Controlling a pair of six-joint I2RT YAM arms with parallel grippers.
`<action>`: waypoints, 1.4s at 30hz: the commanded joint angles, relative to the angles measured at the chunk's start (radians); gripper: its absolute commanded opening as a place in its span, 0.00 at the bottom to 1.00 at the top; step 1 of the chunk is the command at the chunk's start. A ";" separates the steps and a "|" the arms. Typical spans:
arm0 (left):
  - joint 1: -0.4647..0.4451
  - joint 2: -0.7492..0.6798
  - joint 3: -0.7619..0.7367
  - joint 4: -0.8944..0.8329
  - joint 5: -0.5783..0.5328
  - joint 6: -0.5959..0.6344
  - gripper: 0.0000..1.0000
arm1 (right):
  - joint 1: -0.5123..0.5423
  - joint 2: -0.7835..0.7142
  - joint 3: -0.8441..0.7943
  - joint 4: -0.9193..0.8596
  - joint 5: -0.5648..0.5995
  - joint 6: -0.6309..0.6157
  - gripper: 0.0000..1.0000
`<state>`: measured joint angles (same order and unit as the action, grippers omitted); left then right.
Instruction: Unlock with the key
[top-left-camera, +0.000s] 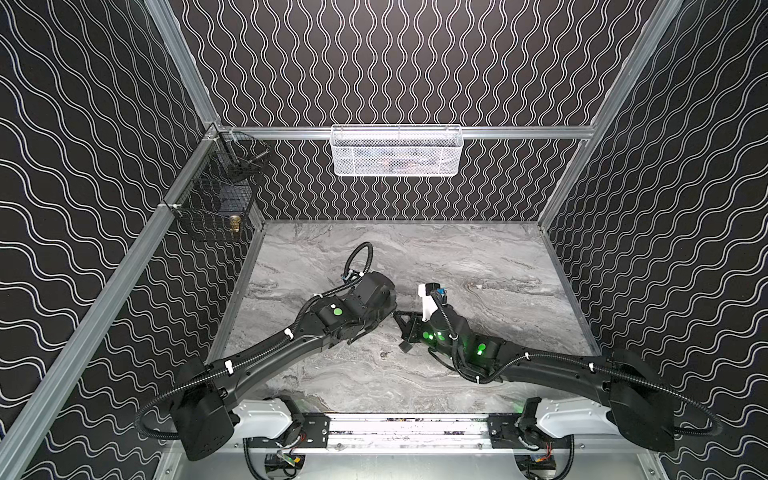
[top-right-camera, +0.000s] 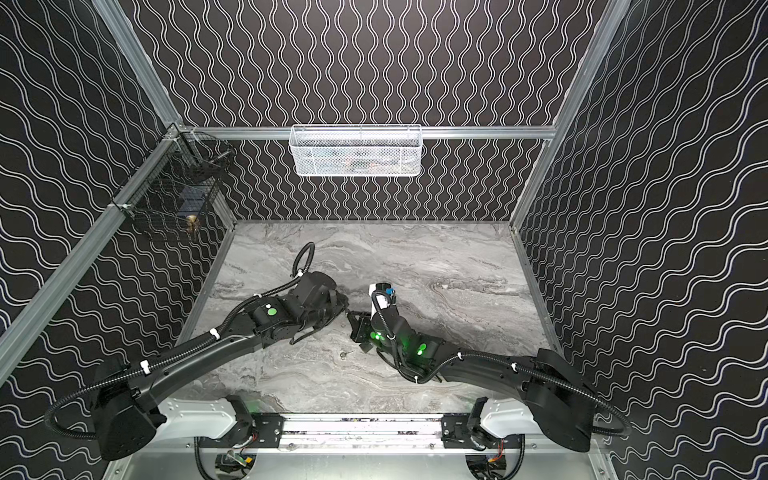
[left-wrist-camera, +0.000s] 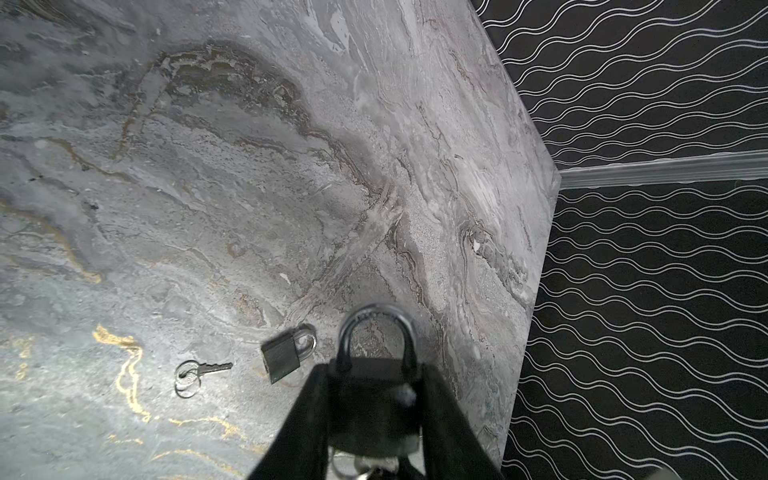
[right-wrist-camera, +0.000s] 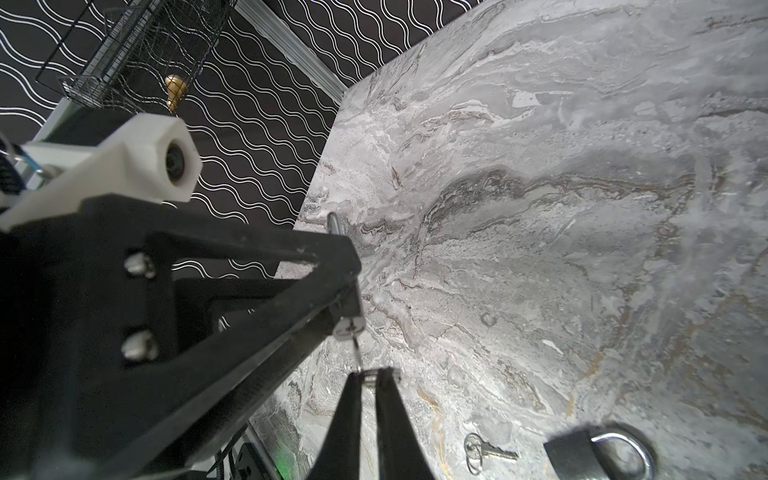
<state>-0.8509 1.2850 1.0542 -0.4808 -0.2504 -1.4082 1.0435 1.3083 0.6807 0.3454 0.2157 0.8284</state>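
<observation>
My right gripper (right-wrist-camera: 370, 376) is pinched tight on the key (right-wrist-camera: 356, 353), blade in the padlock (left-wrist-camera: 372, 399) that my left gripper (left-wrist-camera: 374, 372) clamps by the body. Risk: an off-axis twist bends the blade, or the padlock slips round.

L end effector (left-wrist-camera: 372, 376) clamped, R end effector (right-wrist-camera: 372, 376) pinched tight.

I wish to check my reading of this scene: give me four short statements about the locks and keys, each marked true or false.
1. The left gripper holds a padlock. True.
2. The right gripper is empty. False: it pinches a key at that padlock's keyhole.
3. A second padlock lies on the table. True.
4. The spare key sits in the second padlock. False: it lies on the table, apart from it.
</observation>
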 joint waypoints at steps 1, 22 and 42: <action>0.001 -0.007 0.007 0.013 -0.006 0.005 0.11 | -0.002 0.006 0.003 0.040 0.013 -0.004 0.09; -0.008 -0.028 -0.005 0.061 0.081 0.004 0.10 | -0.006 0.030 0.036 0.103 0.016 -0.070 0.04; 0.021 -0.050 0.009 0.016 -0.024 0.032 0.10 | 0.000 -0.016 0.060 -0.020 0.008 -0.012 0.26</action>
<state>-0.8310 1.2415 1.0595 -0.4732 -0.2565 -1.3838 1.0443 1.2816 0.7250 0.3313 0.2195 0.7933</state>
